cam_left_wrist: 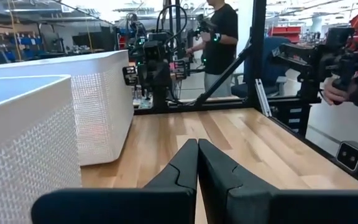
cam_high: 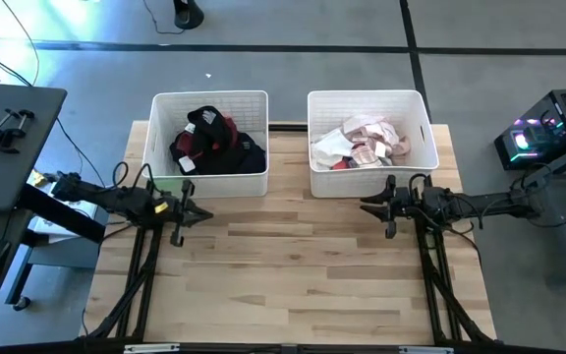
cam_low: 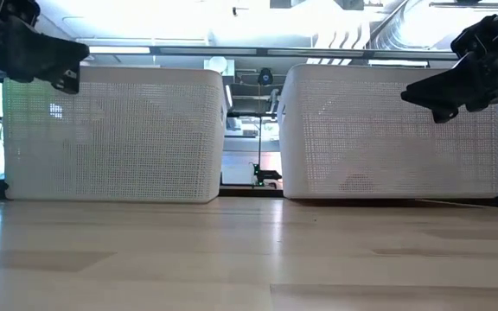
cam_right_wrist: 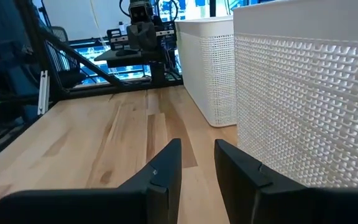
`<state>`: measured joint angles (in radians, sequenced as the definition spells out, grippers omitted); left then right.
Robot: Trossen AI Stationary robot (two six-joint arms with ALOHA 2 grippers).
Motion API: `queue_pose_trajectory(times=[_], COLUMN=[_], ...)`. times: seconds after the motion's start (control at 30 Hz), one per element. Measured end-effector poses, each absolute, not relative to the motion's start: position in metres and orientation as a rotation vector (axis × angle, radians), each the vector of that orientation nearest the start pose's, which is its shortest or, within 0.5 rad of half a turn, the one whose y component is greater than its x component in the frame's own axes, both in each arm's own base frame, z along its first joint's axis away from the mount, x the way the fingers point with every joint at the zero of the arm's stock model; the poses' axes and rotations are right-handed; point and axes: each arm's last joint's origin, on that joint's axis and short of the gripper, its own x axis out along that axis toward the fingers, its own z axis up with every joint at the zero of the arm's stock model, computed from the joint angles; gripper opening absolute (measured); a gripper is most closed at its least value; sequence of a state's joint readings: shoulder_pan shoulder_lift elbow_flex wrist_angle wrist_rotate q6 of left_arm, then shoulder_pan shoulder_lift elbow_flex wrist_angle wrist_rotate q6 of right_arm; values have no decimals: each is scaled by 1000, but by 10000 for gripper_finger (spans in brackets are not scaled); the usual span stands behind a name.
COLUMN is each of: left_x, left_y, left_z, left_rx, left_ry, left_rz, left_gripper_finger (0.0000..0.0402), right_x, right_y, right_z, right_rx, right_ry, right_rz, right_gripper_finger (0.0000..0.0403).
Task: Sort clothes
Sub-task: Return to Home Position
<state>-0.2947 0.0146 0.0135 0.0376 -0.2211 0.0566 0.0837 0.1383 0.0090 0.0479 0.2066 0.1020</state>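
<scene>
Clothes (cam_high: 214,143) are in neither gripper: the left gripper (cam_high: 206,210), left of centre, has its jaws pressed together; the right gripper (cam_high: 366,205), right of centre, has them slightly parted. Dark clothes fill the left bin (cam_high: 209,96) at upper centre, pale ones (pink, white) the right bin (cam_high: 367,94).

Two white bins on one table (cam_high: 293,285): left bin (cam_high: 209,184) at 11 o'clock, right bin (cam_high: 371,182) at 1 o'clock. Two heaps of clothes, one per bin: dark heap (cam_high: 214,146), pale heap (cam_high: 367,146). Two hands: left hand (cam_high: 199,209) at 9 o'clock, right hand (cam_high: 369,205) at 3 o'clock.
</scene>
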Motion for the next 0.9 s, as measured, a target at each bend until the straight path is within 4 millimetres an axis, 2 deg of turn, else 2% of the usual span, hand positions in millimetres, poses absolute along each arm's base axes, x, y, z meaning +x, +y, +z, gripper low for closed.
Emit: queue_pose_trajectory(times=[0.17, 0.33, 0.63, 0.9], left_x=[95, 95, 95, 96], left_y=[-21, -20, -16, -13], left_z=[171, 172, 172, 171], left_rx=[75, 60, 67, 155], left_ry=[-41, -44, -46, -28], left_rz=[-38, 6, 93, 126], left_gripper_finger=[0, 0, 0, 0], right_x=[105, 105, 105, 105], right_y=[3, 4, 1, 0], right_z=[160, 160, 162, 161], right_rx=[42, 67, 33, -12], right_ry=[77, 77, 60, 72], right_rz=[-125, -101, -186, -186], right_gripper_finger=[84, 84, 84, 84])
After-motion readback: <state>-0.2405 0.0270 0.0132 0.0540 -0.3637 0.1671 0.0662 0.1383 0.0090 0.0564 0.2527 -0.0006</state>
